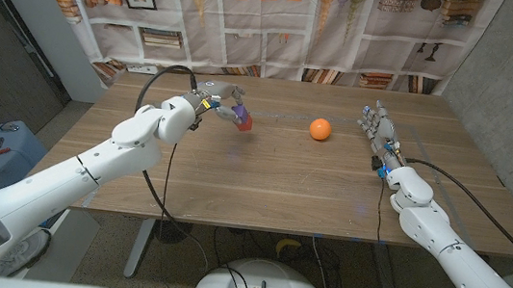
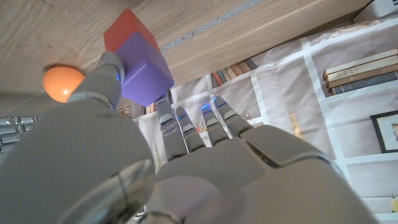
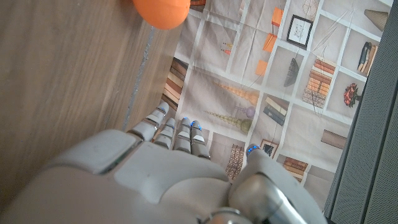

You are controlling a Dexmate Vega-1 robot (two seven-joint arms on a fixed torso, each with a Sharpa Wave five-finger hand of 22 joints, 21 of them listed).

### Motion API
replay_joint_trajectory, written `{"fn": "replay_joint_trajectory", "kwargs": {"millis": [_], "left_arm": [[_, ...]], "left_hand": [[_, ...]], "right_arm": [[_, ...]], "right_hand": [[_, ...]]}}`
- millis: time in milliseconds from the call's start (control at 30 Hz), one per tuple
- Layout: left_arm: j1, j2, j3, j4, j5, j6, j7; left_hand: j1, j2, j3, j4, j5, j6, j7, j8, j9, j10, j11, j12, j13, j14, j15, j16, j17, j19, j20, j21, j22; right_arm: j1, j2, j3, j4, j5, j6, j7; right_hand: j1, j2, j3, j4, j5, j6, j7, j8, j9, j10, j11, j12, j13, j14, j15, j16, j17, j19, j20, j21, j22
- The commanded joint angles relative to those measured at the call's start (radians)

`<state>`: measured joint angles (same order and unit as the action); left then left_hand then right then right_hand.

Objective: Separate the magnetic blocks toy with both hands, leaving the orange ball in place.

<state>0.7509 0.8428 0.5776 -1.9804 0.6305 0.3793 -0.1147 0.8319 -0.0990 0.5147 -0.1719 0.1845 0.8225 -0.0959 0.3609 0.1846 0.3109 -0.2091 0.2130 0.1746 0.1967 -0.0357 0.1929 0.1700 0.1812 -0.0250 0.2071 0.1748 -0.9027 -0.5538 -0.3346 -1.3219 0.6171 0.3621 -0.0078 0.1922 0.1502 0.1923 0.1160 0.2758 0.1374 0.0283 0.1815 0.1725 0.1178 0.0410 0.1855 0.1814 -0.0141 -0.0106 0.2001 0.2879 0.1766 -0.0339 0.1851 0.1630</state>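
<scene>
My left hand (image 1: 215, 99) pinches the joined purple block (image 2: 145, 67) and red block (image 2: 126, 32), left of the orange ball (image 1: 320, 129). My right hand (image 1: 376, 125) waits open. Rigid, light, probably smooth: grip red's faces.

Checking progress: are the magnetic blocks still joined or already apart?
Joined: the purple block and red block sit face to face at the left robot hand.

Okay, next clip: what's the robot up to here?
The left robot hand holds the magnetic blocks toy, a purple block and a red block still joined, at the table. The right robot hand holds nothing, fingers apart, off to the far side of the orange ball, which sits on the table between the two hands. The blocks have not been separated yet.
</scene>
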Motion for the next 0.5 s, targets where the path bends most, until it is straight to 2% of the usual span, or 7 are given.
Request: {"fn": "replay_joint_trajectory", "kwargs": {"millis": [33, 500], "left_arm": [[0.053, -0.039, -0.037, -0.015, -0.123, 0.030, 0.093], [0.069, -0.087, -0.081, 0.037, -0.365, -0.023, 0.181]], "left_hand": [[0.019, 0.021, -0.002, -0.001, 0.004, 0.256, -0.032, 0.046, 0.010, 0.010, -0.001, -0.003, 0.002, 0.011, -0.108, 0.003, 0.001, 0.009, 0.002, 0.001, 0.002], [0.033, 0.028, -0.004, -0.003, 0.005, 0.262, -0.027, 0.043, 0.011, 0.016, -0.001, -0.007, 0.002, 0.011, -0.104, -0.002, 0.001, 0.016, -0.003, 0.001, 0.002]], "right_arm": [[0.008, -0.005, -0.007, 0.002, -0.014, 0.009, 0.020], [0.000, -0.026, -0.014, -0.035, -0.049, -0.007, -0.009]], "right_hand": [[0.003, 0.003, 0.008, -0.002, -0.005, 0.012, 0.000, 0.006, 0.003, 0.007, -0.003, 0.008, 0.003, -0.001, -0.003, 0.008, -0.001, 0.007, -0.013, 0.002, 0.003], [0.000, 0.002, 0.013, -0.002, -0.006, 0.016, -0.001, 0.007, 0.003, 0.012, -0.004, 0.009, 0.003, 0.001, -0.007, 0.010, -0.002, 0.008, -0.014, 0.002, 0.003]]}}
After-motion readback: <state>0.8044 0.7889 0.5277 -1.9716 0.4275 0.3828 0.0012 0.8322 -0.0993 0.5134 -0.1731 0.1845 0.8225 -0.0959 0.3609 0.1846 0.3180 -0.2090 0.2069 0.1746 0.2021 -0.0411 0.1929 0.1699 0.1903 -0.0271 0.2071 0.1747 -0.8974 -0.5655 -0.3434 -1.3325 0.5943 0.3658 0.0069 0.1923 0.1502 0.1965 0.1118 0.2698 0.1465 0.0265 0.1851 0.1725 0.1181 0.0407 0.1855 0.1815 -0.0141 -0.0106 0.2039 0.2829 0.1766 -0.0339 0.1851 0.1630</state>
